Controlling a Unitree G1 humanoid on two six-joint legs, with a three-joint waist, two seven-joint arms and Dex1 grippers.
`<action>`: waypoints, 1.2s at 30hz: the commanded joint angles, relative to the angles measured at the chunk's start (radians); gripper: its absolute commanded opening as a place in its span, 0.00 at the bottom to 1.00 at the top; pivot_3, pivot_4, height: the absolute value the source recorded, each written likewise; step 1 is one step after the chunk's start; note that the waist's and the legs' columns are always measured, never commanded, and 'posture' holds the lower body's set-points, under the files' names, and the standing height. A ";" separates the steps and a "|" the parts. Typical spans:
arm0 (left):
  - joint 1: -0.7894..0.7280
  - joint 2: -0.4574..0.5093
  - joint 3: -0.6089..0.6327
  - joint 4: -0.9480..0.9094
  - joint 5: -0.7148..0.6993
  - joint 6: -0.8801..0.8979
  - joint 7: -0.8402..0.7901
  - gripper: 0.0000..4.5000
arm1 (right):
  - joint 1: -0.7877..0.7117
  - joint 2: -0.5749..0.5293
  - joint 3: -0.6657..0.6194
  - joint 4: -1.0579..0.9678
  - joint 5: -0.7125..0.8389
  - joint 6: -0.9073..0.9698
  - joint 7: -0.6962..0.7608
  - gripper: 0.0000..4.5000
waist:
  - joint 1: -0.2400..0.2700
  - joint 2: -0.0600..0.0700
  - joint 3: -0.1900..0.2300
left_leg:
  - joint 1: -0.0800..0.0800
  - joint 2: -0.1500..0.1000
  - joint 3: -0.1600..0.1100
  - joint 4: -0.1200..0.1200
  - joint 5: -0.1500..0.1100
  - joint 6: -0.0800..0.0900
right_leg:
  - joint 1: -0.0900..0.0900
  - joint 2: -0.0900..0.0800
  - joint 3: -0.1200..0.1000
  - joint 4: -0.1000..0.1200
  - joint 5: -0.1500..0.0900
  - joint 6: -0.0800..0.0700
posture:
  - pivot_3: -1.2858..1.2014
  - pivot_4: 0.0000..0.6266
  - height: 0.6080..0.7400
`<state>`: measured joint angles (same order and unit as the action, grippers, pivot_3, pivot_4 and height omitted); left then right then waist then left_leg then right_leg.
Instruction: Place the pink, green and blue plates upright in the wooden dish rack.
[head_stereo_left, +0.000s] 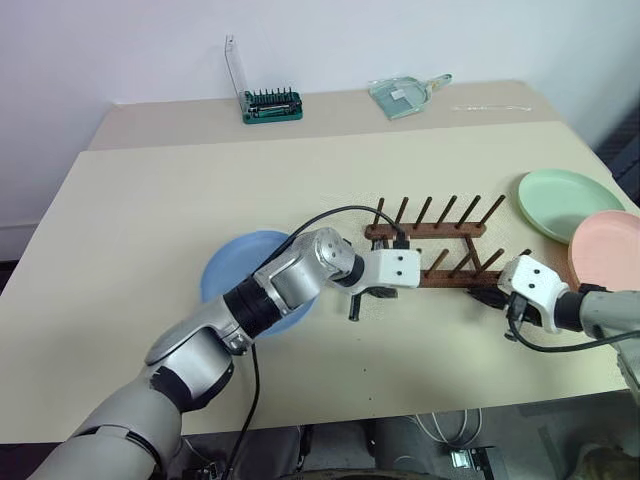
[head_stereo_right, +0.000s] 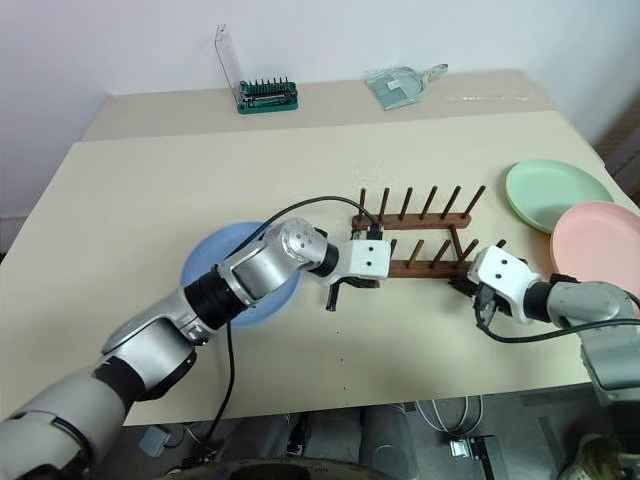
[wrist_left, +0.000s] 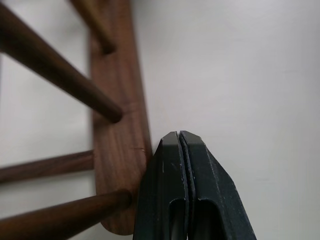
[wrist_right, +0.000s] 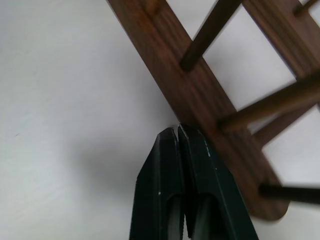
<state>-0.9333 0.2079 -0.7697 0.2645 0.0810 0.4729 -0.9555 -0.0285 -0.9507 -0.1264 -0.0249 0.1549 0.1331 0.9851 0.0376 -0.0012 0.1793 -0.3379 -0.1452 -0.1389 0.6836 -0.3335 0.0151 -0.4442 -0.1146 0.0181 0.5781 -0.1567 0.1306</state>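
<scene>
Rack (head_stereo_left: 437, 243) pegs stand bare; blue plate (head_stereo_left: 232, 262) lies flat beside it.

Beige table (head_stereo_left: 150, 220), wooden dish rack (head_stereo_left: 430, 245) centred, blue plate (head_stereo_left: 232, 262) to its left, green plate (head_stereo_left: 560, 200) and pink plate (head_stereo_left: 610, 248) right, bit holder (head_stereo_left: 270, 105) and clear dustpan (head_stereo_left: 405, 95) behind.

Light is even and bright, soft from overhead; the table (head_stereo_left: 150, 230) shows no glare; the rack (head_stereo_left: 430, 240) casts faint short shadows; wrist views are soft, pegs nearest the lens blurred; the fingers (wrist_left: 200, 195) look sharper.
</scene>
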 joint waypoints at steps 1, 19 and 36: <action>-0.012 0.002 0.021 0.041 0.054 -0.034 0.014 0.00 | -0.049 0.005 0.007 0.048 -0.038 -0.063 -0.022 0.02 | 0.000 0.000 0.000 | 0.000 0.000 0.000 0.000 0.000 0.000 | 0.000 0.000 0.000 0.000 0.000 0.000 | 0.52 0.24 1.00; -0.073 -0.050 0.110 0.250 0.122 -0.161 0.056 0.00 | -0.247 0.050 0.104 0.300 -0.150 -0.260 -0.071 0.02 | -0.002 0.000 0.000 | 0.000 0.000 0.000 0.000 0.000 0.000 | 0.000 0.000 0.000 0.000 0.000 0.000 | 0.52 0.24 1.00; -0.089 -0.076 0.159 0.323 0.163 -0.217 0.057 0.00 | -0.361 0.071 0.149 0.463 -0.202 -0.388 -0.085 0.02 | -0.003 0.001 0.000 | 0.000 0.000 0.000 0.000 0.000 -0.001 | 0.000 0.000 0.000 0.000 0.000 0.000 | 0.52 0.24 1.00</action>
<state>-1.0079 0.1284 -0.6290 0.5845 0.2224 0.2517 -0.9035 -0.3682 -0.8815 0.0301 0.4406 -0.0485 -0.2335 0.9074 0.0346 -0.0006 0.1789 -0.3378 -0.1453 -0.1387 0.6835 -0.3331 0.0145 -0.4446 -0.1142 0.0183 0.5782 -0.1564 0.1305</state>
